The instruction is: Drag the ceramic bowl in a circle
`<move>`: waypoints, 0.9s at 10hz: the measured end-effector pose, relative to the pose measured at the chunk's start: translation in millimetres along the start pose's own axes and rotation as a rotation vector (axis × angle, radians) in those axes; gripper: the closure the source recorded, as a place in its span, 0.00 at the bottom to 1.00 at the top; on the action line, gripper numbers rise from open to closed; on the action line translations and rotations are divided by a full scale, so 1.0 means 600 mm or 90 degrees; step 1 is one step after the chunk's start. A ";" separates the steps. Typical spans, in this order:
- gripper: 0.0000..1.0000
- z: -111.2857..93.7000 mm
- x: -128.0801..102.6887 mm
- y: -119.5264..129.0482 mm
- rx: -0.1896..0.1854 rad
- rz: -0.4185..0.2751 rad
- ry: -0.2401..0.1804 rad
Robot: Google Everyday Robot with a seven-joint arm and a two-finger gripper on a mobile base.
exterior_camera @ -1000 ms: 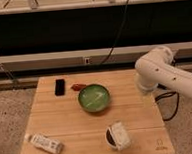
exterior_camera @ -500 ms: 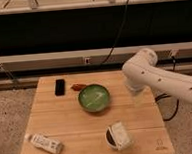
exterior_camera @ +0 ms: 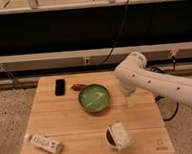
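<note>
Ceramic bowl (exterior_camera: 94,97), green and glossy, standing upright near the middle of the wooden table (exterior_camera: 68,125). Bare wood lies to its left and front, which looks like enough room for a circular drag. A small reddish item (exterior_camera: 78,86) lies just behind the rim, and a wide circle could push it. A flat black device (exterior_camera: 59,87) sits to the left of that item. Near the front edge, a white cup (exterior_camera: 116,136) lies tipped on its side with its dark inside showing. A white bottle (exterior_camera: 46,143) lies well apart at the front left. The gripper (exterior_camera: 132,101) hangs pointing down under the white arm (exterior_camera: 139,78), just right of the bowl and apart from it. Its jaws are spread and hold nothing. This appears to be the approach step, with the gripper not yet placed where one finger could drop inside the rim to hook the wall.
</note>
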 end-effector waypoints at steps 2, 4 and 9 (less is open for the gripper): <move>0.20 0.012 -0.034 -0.016 0.004 -0.031 -0.006; 0.20 0.021 -0.038 -0.018 0.006 -0.049 -0.008; 0.20 0.039 -0.082 -0.031 0.007 -0.105 -0.022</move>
